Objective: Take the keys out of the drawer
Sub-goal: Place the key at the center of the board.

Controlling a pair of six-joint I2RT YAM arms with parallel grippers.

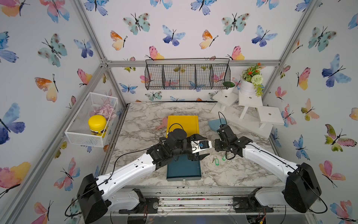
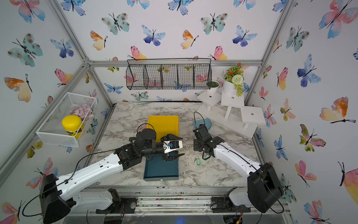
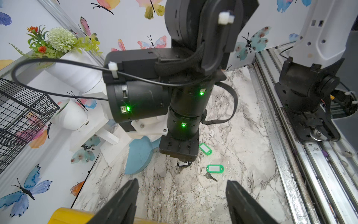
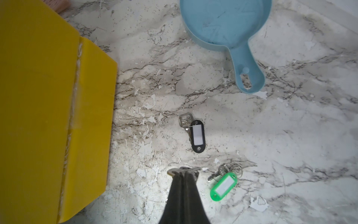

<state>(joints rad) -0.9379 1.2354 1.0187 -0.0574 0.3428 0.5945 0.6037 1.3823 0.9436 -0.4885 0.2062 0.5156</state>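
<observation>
The teal drawer (image 1: 184, 168) stands pulled out of the yellow cabinet (image 1: 183, 122). No keys show in the part of it I can see; my left arm covers its back. Three of the keys lie on the marble to its right: two with green tags (image 3: 215, 168) (image 3: 205, 149) and one with a black tag (image 4: 196, 135). A green tag (image 1: 216, 161) also shows in both top views. My left gripper (image 1: 208, 146) hovers open over the drawer's right edge, with nothing between its fingers. My right gripper (image 4: 183, 170) points down beside the keys, shut on a small metal thing at its fingertips.
A blue pan (image 4: 224, 23) lies behind the keys, and a pink object (image 1: 164, 123) sits left of the cabinet. White stools and a flower pot (image 1: 249, 85) fill the back right corner. A white mesh basket (image 1: 91, 120) holding a yellow-lidded jar hangs on the left wall.
</observation>
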